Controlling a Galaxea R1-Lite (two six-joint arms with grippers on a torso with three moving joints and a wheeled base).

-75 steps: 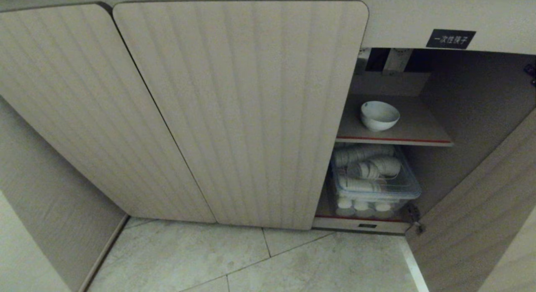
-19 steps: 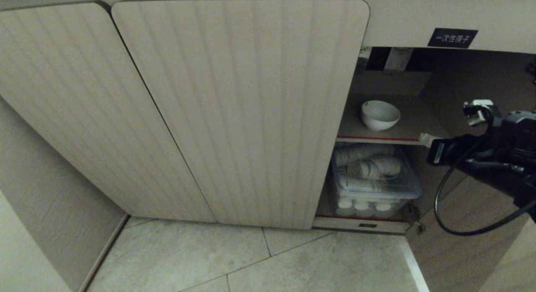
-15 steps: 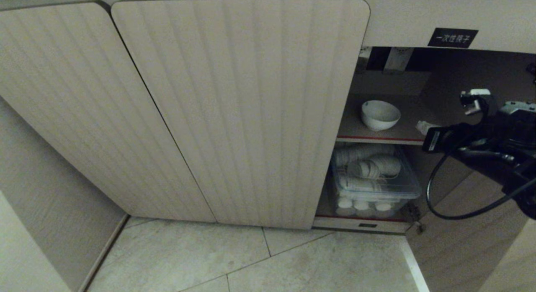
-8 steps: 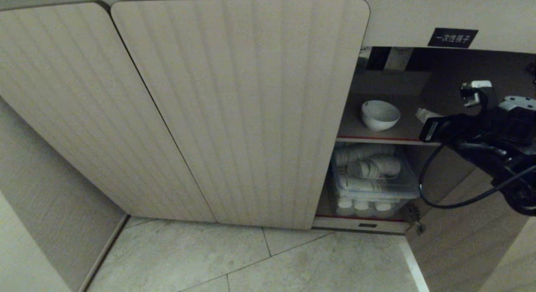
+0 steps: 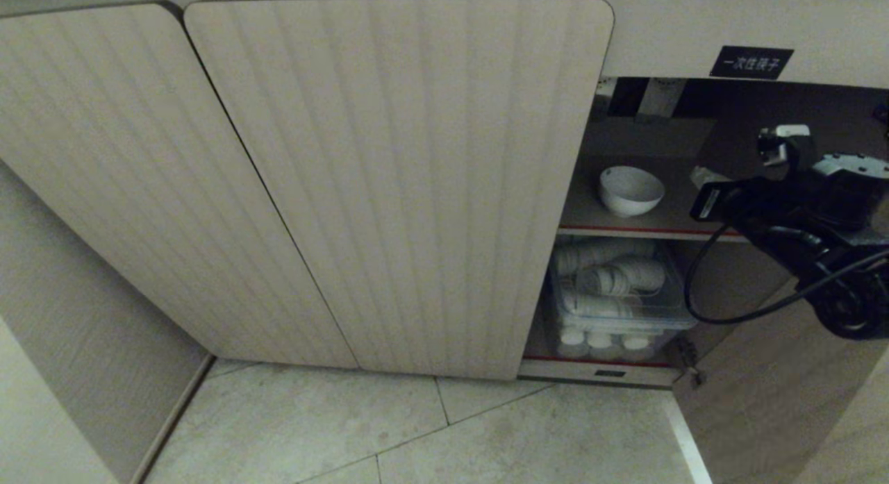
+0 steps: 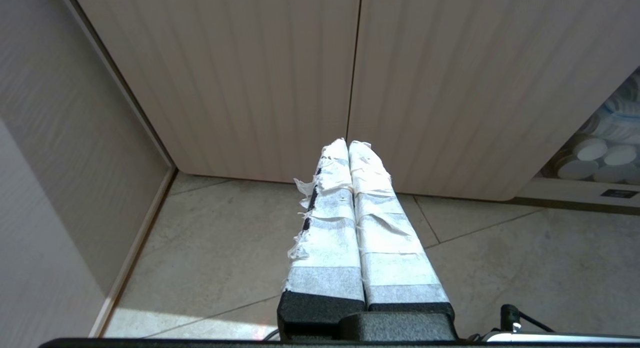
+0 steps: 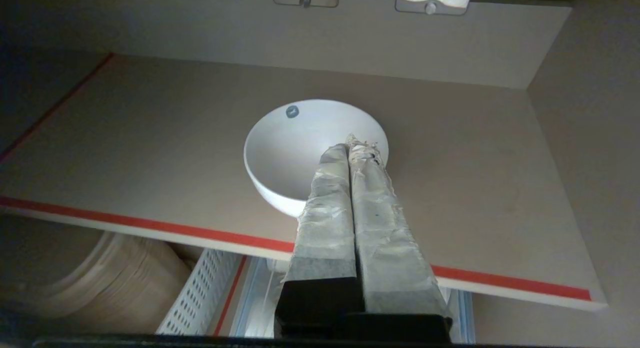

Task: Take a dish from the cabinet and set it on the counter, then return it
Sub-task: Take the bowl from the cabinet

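- The right end effector (image 5: 701,175) reaches into the open right-hand bay of the cabinet (image 5: 396,185), its taped fingers (image 7: 350,188) pressed together and gripping nothing.
- It sits just right of the dish (image 5: 630,190) at about shelf height; in the right wrist view the fingertips point at the bowl's near rim, though contact cannot be confirmed.
- This looks like the approach to the pick: the fingers would need to part before they can pinch the rim.
- The dish rests upright on the upper shelf (image 5: 667,220), toward its left part and set back from the red front edge, so there is room to come in from the front.
- The dish is a small, plain white, round bowl with a smooth inner wall and a small dark mark near its far rim (image 7: 292,111).
- Below the shelf, a clear bin (image 5: 625,310) holds stacked white crockery, not part of this step.
- The left end effector (image 6: 348,147) is parked low over the floor (image 6: 225,248) before the closed doors, fingers together and empty.
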